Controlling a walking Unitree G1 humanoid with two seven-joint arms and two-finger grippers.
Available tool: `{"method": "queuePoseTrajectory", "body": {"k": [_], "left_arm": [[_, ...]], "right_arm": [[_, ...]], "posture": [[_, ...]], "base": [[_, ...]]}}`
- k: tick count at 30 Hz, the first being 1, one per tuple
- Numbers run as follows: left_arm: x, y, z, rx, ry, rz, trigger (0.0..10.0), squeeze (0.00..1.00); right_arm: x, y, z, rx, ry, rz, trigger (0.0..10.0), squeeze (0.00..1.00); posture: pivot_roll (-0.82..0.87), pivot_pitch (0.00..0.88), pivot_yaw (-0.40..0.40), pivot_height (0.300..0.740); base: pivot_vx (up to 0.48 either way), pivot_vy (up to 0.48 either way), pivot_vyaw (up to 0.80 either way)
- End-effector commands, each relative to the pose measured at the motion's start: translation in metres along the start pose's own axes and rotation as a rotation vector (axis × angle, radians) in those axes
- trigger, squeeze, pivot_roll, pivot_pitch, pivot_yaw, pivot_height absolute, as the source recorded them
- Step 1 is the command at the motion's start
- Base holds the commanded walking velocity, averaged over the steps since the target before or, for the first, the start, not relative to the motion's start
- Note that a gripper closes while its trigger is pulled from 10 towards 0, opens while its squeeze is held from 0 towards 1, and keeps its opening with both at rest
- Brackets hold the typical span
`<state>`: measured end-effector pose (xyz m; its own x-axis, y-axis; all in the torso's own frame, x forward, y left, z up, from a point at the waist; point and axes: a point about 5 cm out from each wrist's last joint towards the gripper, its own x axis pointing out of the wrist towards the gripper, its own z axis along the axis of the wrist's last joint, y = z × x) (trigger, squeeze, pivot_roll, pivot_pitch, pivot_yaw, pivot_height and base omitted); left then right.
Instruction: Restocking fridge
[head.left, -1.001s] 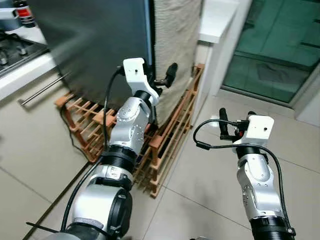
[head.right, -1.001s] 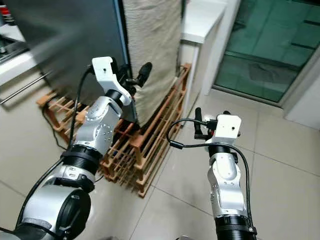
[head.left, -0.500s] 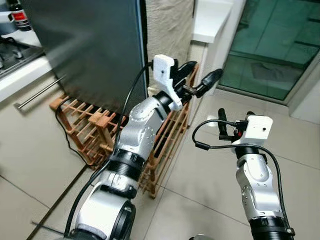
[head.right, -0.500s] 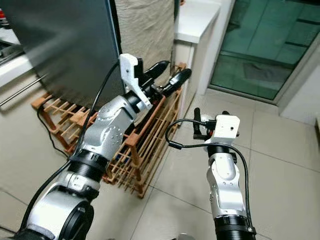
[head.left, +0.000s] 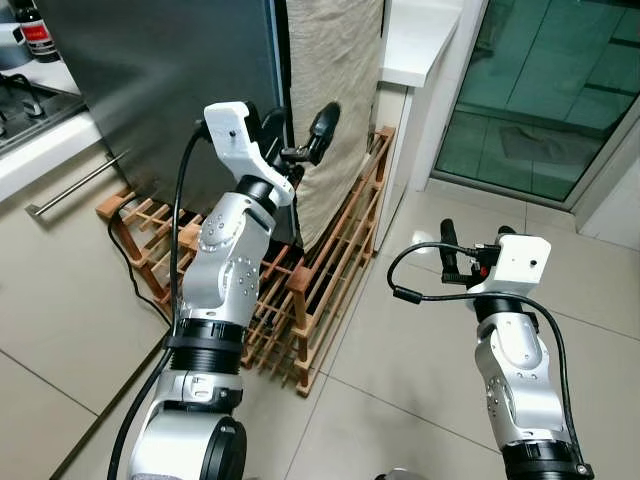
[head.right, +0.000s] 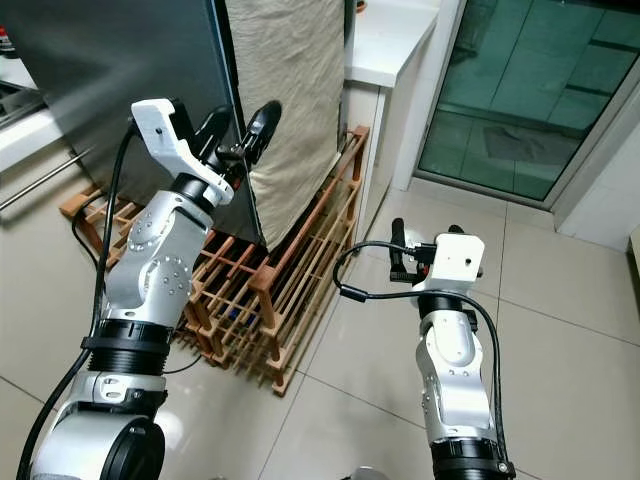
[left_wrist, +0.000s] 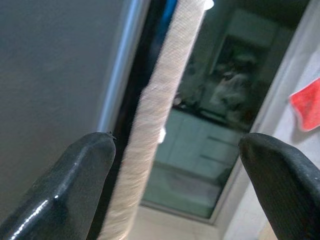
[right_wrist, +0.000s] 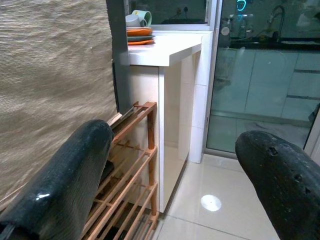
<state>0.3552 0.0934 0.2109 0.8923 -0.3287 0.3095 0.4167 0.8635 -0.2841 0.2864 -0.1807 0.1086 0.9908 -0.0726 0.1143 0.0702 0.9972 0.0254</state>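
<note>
The fridge's dark grey door (head.left: 170, 80) stands closed at the upper left, and a beige cloth (head.left: 335, 100) hangs down its side. My left gripper (head.left: 298, 128) is raised at the door's right edge, open and holding nothing. In the left wrist view the cloth's edge (left_wrist: 155, 125) runs between its two fingertips (left_wrist: 75, 190), with the door face (left_wrist: 50, 75) beside it. My right gripper (head.left: 475, 235) hovers open and empty over the tiled floor, well right of the fridge.
A wooden slatted rack (head.left: 330, 270) lies on the floor under and beside the fridge. A white counter (head.left: 420, 40) with plates and cups (right_wrist: 137, 32) stands behind it. A glass door (head.left: 560, 90) is at the right. A stove (head.left: 25, 100) and a drawer handle (head.left: 75, 185) are at the left.
The left gripper swung right past the cloth half a second ago and has come back to the fridge door's edge. The right arm has held still. The camera has shifted slightly.
</note>
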Motion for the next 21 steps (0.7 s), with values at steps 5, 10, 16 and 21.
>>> {"method": "queuePoseTrajectory", "body": {"k": [5, 10, 16, 21], "left_arm": [[0.012, -0.009, -0.013, 0.074, 0.036, 0.051, 10.0, 0.0], [0.017, -0.01, -0.017, 0.073, 0.044, 0.069, 10.0, 0.0], [0.026, -0.016, -0.02, 0.087, 0.043, 0.067, 10.0, 0.0], [0.034, -0.01, -0.018, 0.134, 0.053, 0.103, 10.0, 0.0]], "right_arm": [[0.003, -0.002, 0.003, -0.011, -0.005, -0.003, 10.0, 0.01], [0.002, -0.004, 0.004, -0.014, -0.008, -0.008, 10.0, 0.0], [0.0, -0.005, 0.004, -0.016, -0.009, -0.017, 10.0, 0.0], [-0.002, -0.004, 0.005, -0.013, -0.013, -0.014, 10.0, 0.01]], "posture": [[-0.16, 0.0, 0.035, 0.74], [-0.17, 0.0, 0.041, 0.74], [-0.18, 0.0, 0.049, 0.74], [-0.2, 0.0, 0.059, 0.74]], "base": [[0.0, 0.0, 0.0], [0.0, 0.0, 0.0], [0.0, 0.0, 0.0], [0.0, 0.0, 0.0]]}}
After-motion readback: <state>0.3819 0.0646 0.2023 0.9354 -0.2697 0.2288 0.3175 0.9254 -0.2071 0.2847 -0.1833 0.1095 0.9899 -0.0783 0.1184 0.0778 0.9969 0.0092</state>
